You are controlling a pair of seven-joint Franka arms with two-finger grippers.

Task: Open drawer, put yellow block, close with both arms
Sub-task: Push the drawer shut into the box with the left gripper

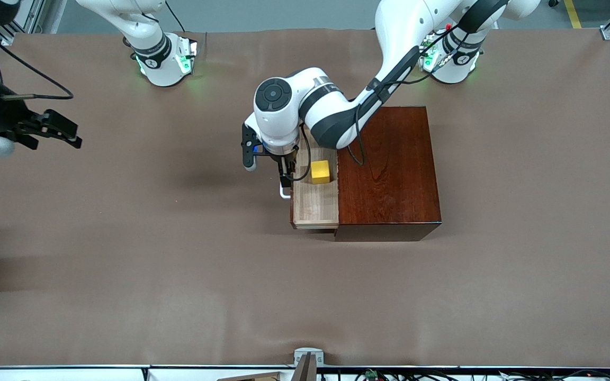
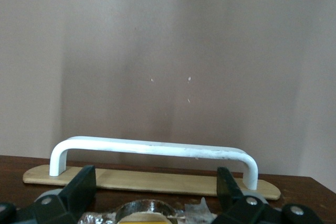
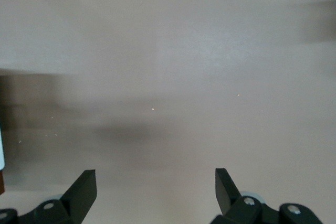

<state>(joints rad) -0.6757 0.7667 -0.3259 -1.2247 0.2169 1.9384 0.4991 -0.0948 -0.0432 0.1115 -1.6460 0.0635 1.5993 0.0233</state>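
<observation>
The drawer (image 1: 315,203), a sliding tray of pale unfinished wood, is seen pulled partly out of the glossy dark reddish-brown wooden box (image 1: 389,174) toward the right arm's end of the table. The small plain yellow cube (image 1: 320,171) rests inside the tray, close to the edge of the box top.

The left gripper (image 1: 284,180) is positioned at the white U-shaped bar handle (image 1: 284,193) on the drawer front, with the yellow cube just beside it in the tray. In the left wrist view the two black fingers (image 2: 81,187) are seen spread wide, and the white handle (image 2: 152,149) lies apart from them, not clasped. How the handle is mounted on the pale front board (image 2: 149,180) is shown only in this view.

Before the handle, wide free brown table covering (image 1: 178,238) is seen.

The right gripper (image 1: 59,129) is moving over the bare covering at the right arm's end of the table, well apart from the drawer. Its fingers (image 3: 84,187) are shown widely spread in the right wrist view, with nothing between them.
</observation>
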